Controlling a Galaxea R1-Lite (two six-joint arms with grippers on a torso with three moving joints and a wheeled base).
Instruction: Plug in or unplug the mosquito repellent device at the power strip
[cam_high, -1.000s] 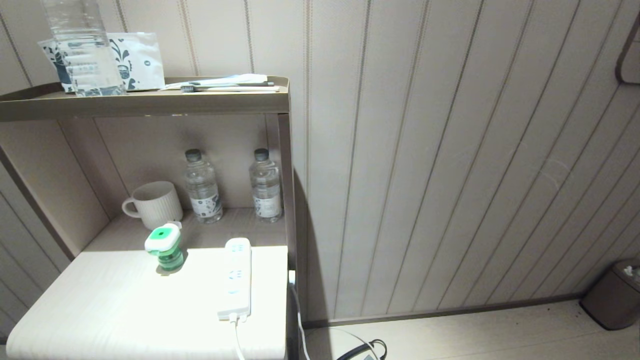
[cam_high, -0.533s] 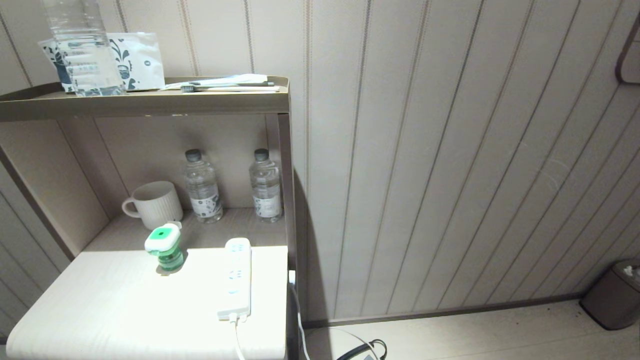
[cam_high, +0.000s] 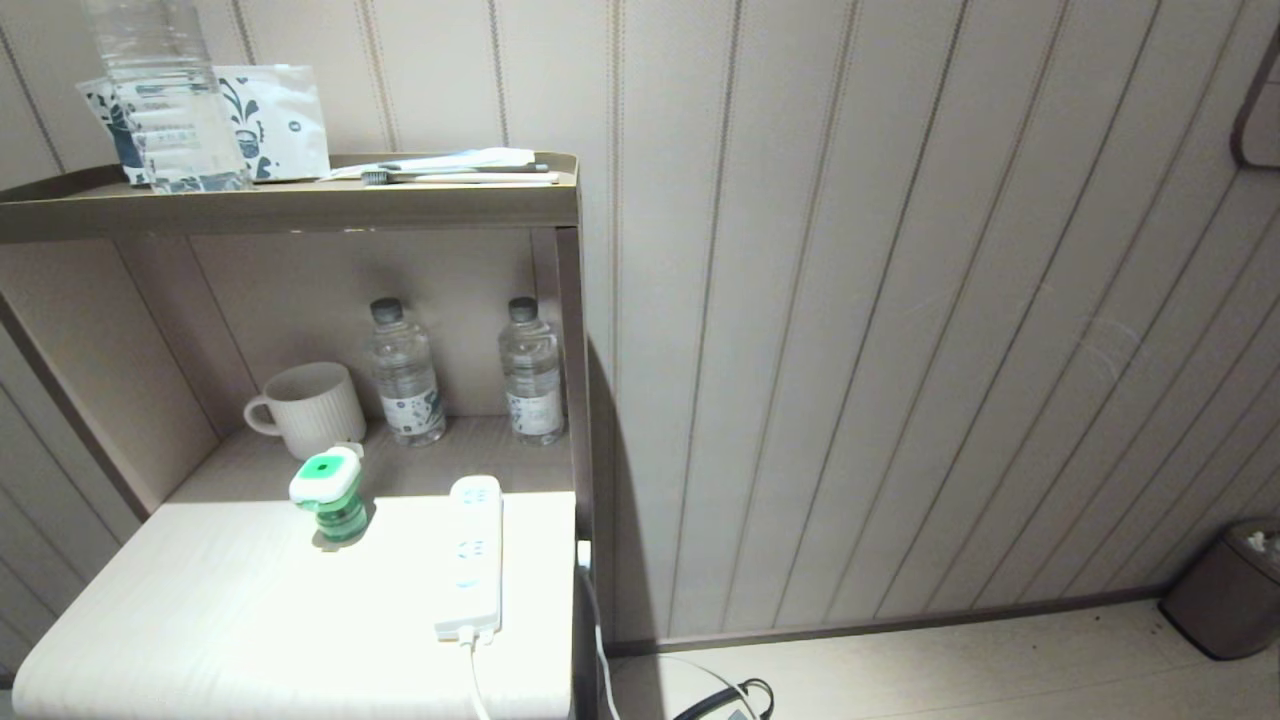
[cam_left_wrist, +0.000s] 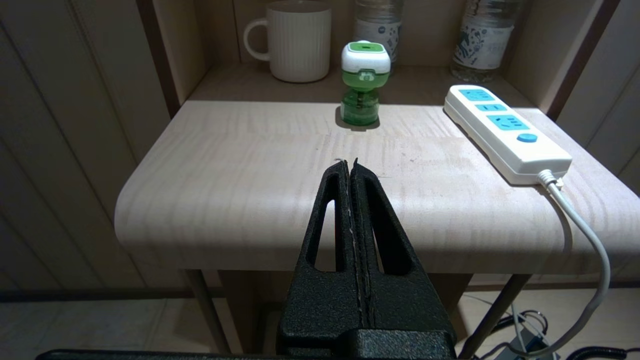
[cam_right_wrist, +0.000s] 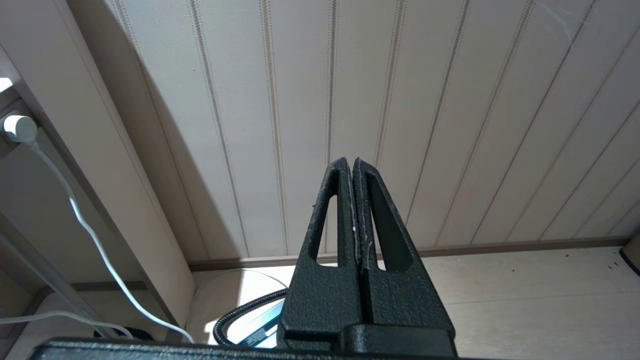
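The mosquito repellent device, white-topped with a green centre over a green bottle, stands upright on the pale table, unplugged. To its right lies the white power strip with blue socket faces, its cable running off the table's front edge. My left gripper is shut and empty, hovering short of the table's front edge and well back from the device. The right gripper is also shut and empty, off to the right, facing the panelled wall. Neither arm shows in the head view.
A ribbed white mug and two water bottles stand at the back of the shelf behind the device. An upper shelf overhangs them. A white plug and cables hang beside the table; a bin sits at the far right.
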